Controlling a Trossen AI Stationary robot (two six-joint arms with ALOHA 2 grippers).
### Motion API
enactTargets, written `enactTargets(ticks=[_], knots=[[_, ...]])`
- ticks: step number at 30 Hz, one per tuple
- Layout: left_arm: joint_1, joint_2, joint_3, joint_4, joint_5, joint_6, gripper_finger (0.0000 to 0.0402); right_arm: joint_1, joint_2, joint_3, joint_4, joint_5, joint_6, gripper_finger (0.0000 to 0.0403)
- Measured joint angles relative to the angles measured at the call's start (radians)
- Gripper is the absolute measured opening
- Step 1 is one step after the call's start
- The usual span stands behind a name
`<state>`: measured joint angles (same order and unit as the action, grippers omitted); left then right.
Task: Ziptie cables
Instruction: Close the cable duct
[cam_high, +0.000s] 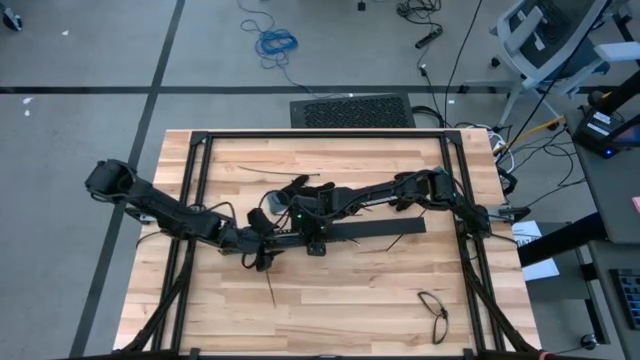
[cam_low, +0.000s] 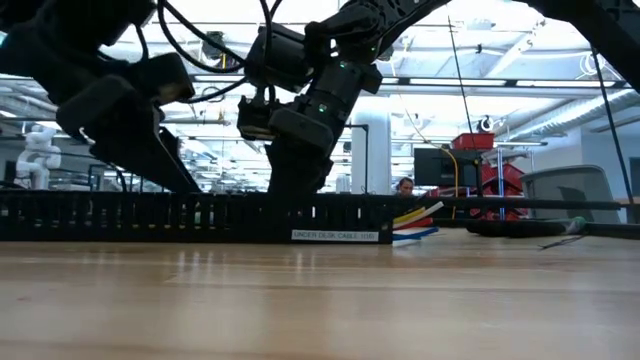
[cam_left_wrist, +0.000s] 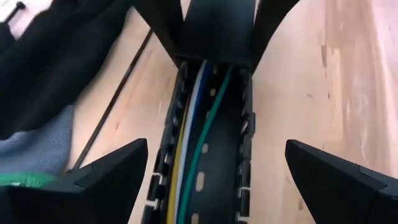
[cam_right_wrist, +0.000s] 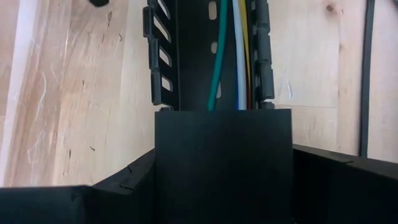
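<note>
Looking down, you see the cables (cam_left_wrist: 186, 143) run lengthwise in the slotted bar (cam_high: 375, 229) on the bench (cam_high: 330, 300), between your spread-open left end effector (cam_left_wrist: 214, 180); the right end effector (cam_right_wrist: 222, 146), parted, straddles them closest.

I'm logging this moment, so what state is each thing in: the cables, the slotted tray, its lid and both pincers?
cables: lying lengthwise inside the tray, not tied.
slotted tray: flat on the table, partly covered.
lid: sitting across the tray's channel, over the cables.
left pincer: open, straddling the tray.
right pincer: over the tray at the lid; grip unclear.
loose cable loop: lying untouched near the table's corner.
</note>
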<state>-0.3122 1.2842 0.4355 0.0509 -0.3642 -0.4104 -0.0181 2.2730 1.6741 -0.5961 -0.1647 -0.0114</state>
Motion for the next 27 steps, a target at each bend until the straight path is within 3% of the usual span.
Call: enactTargets(ticks=[27], knots=[[0.000,-0.009,0.010,-0.017,0.024,0.000,0.0374,-0.002,-0.003,-0.003,0.046,-0.048,0.027,0.0260]])
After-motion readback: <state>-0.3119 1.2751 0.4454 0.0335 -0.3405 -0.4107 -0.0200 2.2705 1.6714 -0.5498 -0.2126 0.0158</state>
